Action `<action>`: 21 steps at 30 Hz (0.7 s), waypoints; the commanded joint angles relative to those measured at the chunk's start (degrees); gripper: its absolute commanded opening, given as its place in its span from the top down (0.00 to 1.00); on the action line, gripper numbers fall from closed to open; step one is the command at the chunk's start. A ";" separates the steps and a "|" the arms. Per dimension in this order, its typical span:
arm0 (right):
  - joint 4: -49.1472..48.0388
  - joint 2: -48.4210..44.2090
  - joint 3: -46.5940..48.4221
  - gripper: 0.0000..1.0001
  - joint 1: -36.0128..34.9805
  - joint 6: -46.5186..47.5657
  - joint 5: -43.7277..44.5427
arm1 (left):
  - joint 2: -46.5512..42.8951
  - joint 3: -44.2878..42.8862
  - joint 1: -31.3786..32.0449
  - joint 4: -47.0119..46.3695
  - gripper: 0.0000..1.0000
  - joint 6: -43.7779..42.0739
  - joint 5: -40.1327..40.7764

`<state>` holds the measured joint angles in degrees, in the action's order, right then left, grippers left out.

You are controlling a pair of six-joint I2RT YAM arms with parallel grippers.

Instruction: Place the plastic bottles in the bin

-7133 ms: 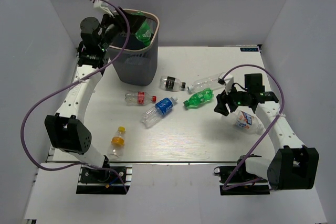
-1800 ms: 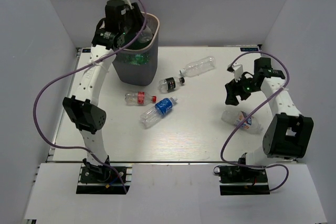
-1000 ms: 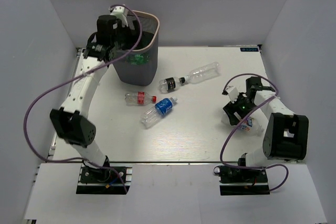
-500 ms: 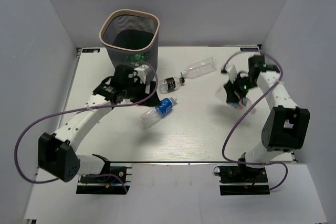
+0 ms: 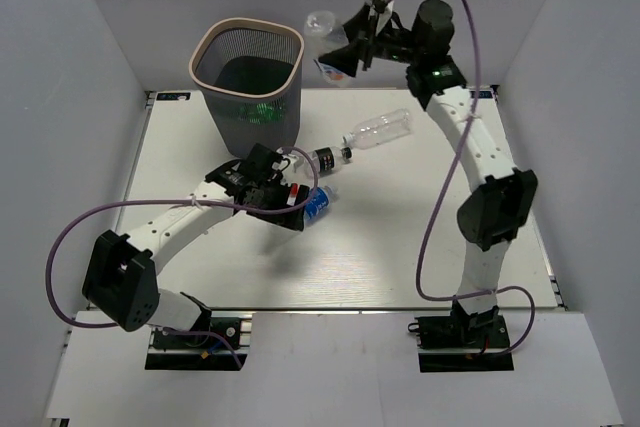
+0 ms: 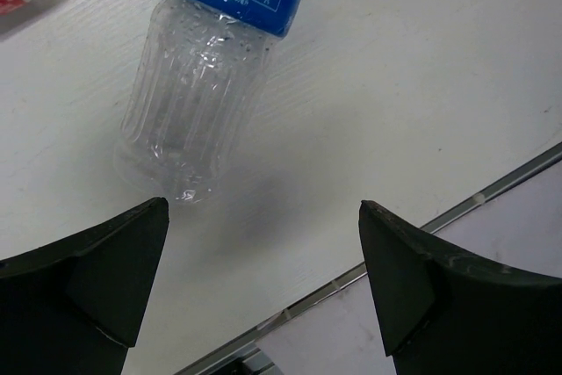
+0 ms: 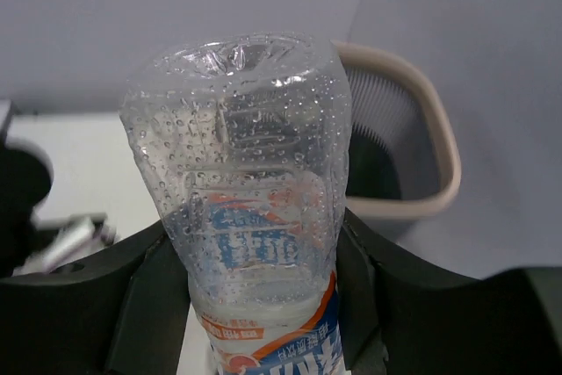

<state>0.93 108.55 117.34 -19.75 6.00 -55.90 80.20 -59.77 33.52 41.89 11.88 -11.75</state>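
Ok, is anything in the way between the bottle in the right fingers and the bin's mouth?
Nothing visible. The clear bottle, clamped in the right fingers, hangs in the air just right of the bin. Only the bin's own beige rim lies between them, and its mouth is open.

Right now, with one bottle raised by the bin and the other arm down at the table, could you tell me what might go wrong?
1. The right gripper holds the raised bottle beside the bin, apparently outside its rim, not over the opening; released here, it may drop outside.
2. The left gripper is open with the blue-labelled bottle ahead of its fingertips, not between them; closing now may catch only the base and push it away.
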 commanded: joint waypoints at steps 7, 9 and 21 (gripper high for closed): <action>-46.81 13.87 11.76 0.94 -9.68 -27.01 18.19 | -3.73 -1.15 2.86 3.29 0.01 3.68 5.77; -46.90 15.80 12.65 0.93 -10.74 -25.78 19.68 | -4.35 -0.61 2.87 3.29 0.01 4.99 6.29; -43.92 22.05 13.20 0.39 -14.44 -21.13 22.77 | -0.14 -1.84 5.68 3.38 0.01 3.15 9.54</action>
<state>-41.19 128.73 130.10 -33.82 -17.34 -35.24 79.11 -60.01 38.52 45.67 15.88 -4.34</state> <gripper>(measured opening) 0.620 0.987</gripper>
